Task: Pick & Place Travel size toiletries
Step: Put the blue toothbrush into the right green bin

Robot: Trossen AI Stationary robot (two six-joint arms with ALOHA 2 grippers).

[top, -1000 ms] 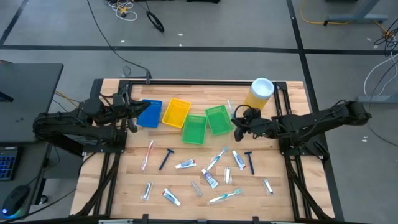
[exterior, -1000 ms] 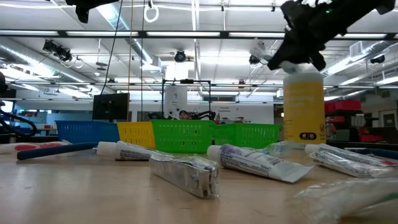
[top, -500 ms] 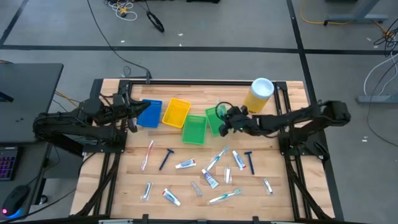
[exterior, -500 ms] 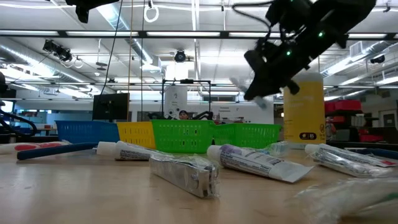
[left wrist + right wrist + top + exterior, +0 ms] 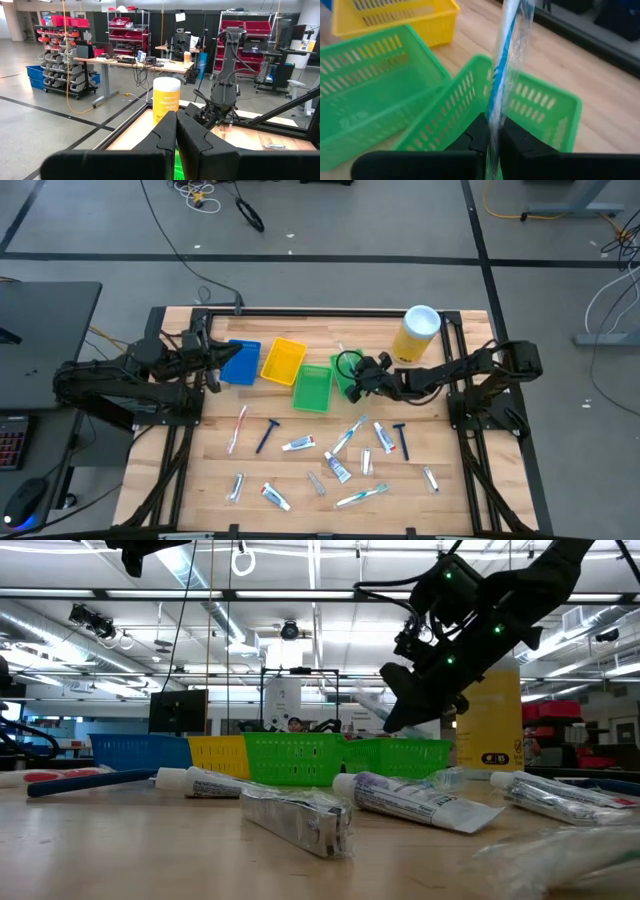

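Overhead, loose toiletries (image 5: 340,450) lie nearest; beyond them the right gripper (image 5: 357,374), clenched on a wrapped toothbrush (image 5: 506,60), hangs over the rightmost green bin (image 5: 349,367), brush pointing toward eleven o'clock; farther left, the left gripper (image 5: 214,358) waits closed, empty, at nine o'clock.

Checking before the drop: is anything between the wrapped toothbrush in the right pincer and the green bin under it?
Nothing visible. The right pincer holds the toothbrush directly above the open green bin.

Slatted plastic green bin (image 5: 535,107) — glossy clear-wrapped toothbrush (image 5: 507,60) — matt wood table (image 5: 300,485).
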